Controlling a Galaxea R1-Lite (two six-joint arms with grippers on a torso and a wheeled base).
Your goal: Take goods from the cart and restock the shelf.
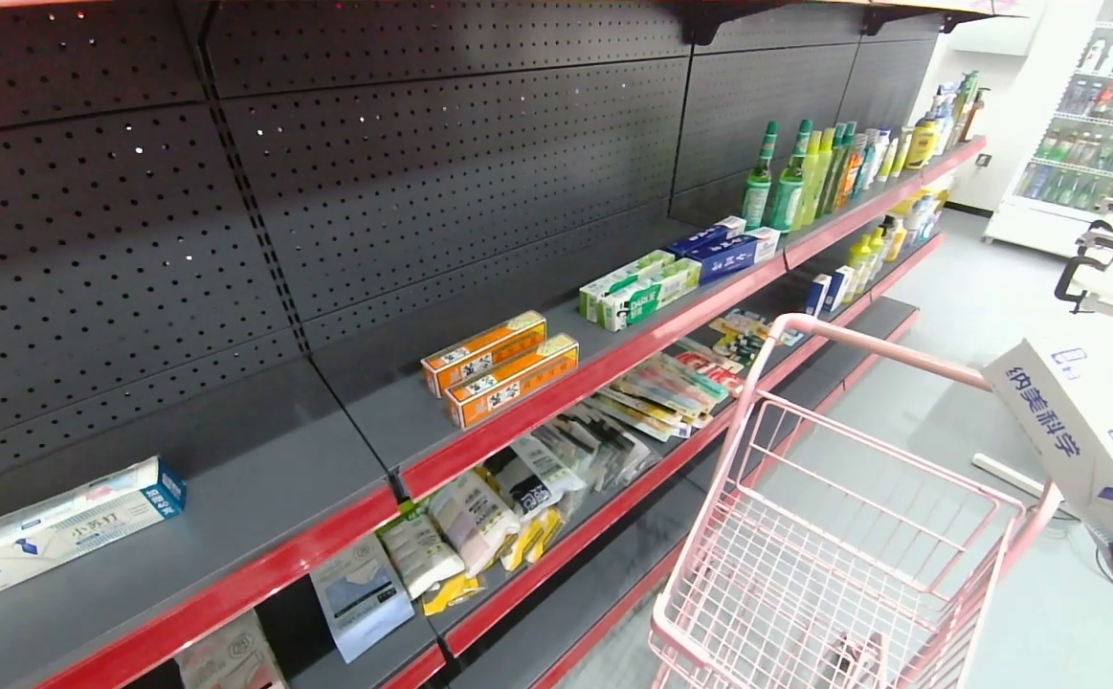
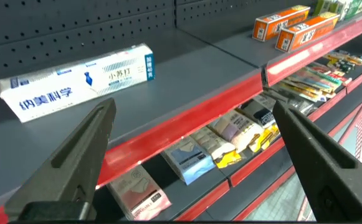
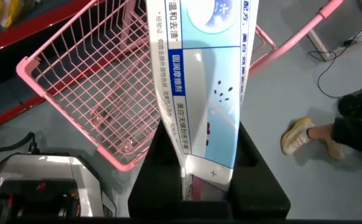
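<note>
I'm seeing the left tool (image 2: 193,109) hanging with its two dark fingers (image 2: 87,155) spreading wide apart, nothing between them. The right tool (image 3: 202,158) is clamping one end of a long white-and-blue box (image 3: 205,81), with its fingers pressing on the two broad faces. In the head view, a dark shape low on my right side is probably that same tool, though I'm not certain.

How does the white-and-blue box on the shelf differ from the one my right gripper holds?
The long white-and-blue shelf carton lies flat on the grey shelf board; the held carton is clamped at one end by the right gripper. The shelf carton sits level; the held carton tilts, near the pink wire cart. Both are long, white-and-blue boxes.
</note>
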